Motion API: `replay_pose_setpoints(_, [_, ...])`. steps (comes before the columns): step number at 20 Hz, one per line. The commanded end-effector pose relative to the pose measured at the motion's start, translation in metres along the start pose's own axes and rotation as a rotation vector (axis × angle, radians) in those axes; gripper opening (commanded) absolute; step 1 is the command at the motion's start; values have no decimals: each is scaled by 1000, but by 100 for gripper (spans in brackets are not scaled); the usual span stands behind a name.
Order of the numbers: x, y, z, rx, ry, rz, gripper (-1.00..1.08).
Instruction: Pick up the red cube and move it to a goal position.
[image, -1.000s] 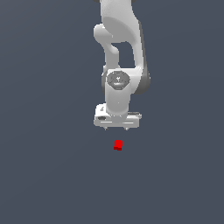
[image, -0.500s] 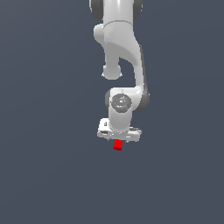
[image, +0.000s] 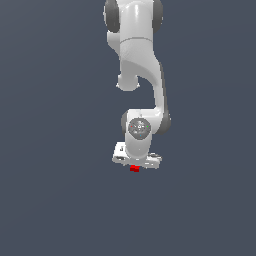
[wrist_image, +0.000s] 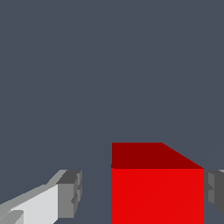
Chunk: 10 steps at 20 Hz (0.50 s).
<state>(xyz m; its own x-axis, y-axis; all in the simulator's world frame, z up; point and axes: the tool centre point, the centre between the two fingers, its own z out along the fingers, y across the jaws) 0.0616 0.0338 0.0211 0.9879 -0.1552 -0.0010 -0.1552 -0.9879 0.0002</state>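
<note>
Wrist view: open tool (wrist_image: 142, 194) straddles the red cube (wrist_image: 156, 192).

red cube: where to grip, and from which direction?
Grip the red cube across its two opposite vertical side faces, coming straight down from above. It is a plain cube with flat parallel sides, sitting square between the fingers, and much narrower than the gripper. The jaws are open, with a gap on one side, so centring slightly before closing seems wise.
</note>
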Motion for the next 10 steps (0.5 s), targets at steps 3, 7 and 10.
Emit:
replay_pose_setpoints(3, [1,0,1,0,1,2,-100])
replay_pose_setpoints(7, [1,0,1,0,1,2,-100])
replay_pose_setpoints(10, [1,0,1,0,1,2,-100])
